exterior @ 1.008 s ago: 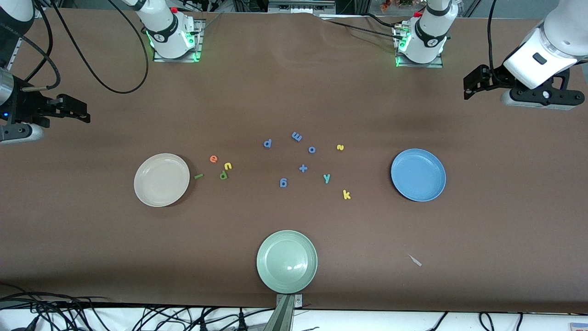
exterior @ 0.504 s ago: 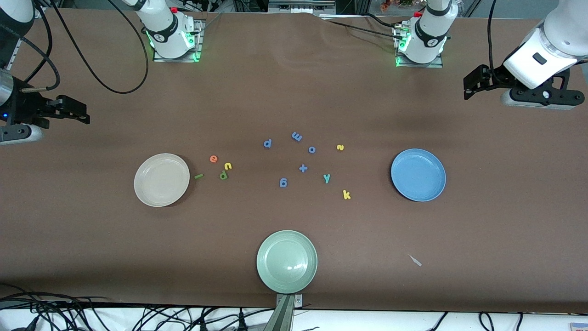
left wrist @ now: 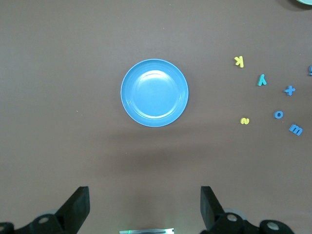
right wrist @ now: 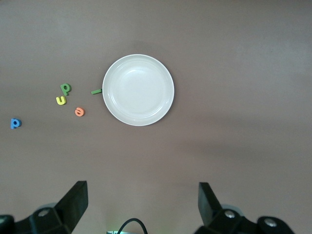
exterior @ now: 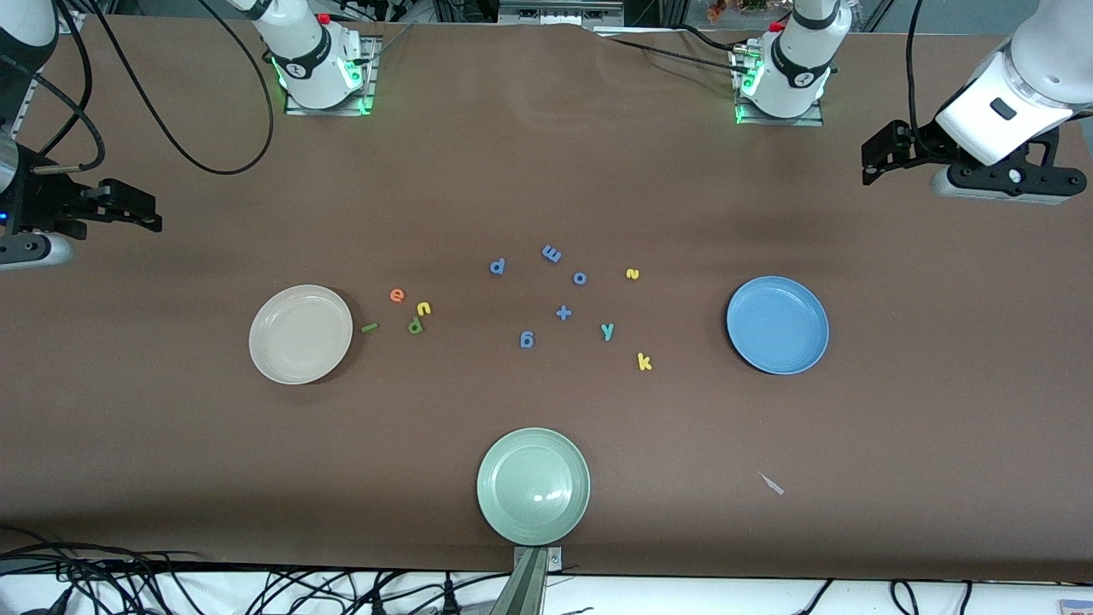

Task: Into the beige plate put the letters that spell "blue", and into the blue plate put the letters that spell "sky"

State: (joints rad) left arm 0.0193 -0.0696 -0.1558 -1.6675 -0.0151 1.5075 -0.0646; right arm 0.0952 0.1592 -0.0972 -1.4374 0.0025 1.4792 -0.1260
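Three plates sit on the brown table (exterior: 171, 444): the beige plate (exterior: 301, 334) toward the right arm's end, the blue plate (exterior: 777, 325) toward the left arm's end, and a green plate (exterior: 533, 486) between them, nearest the front camera. All three hold nothing. Just beside the beige plate lie the green l (exterior: 369, 327), almost touching its rim, the olive b (exterior: 415, 325), the yellow u (exterior: 423, 308) and the orange e (exterior: 397, 295), clustered close together. Nearer the blue plate lie the yellow k (exterior: 645, 362), the teal y (exterior: 607, 330) and the small yellow s (exterior: 632, 274), each apart from the others. Between the two groups are blue pieces: p (exterior: 498, 266), m (exterior: 552, 254), o (exterior: 580, 278), g (exterior: 527, 340) and a plus sign (exterior: 564, 313). The left gripper (left wrist: 145, 207) hangs high over the table at the left arm's end, fingers spread wide, holding nothing. The right gripper (right wrist: 141, 204) hangs likewise at the right arm's end, fingers wide apart and empty.
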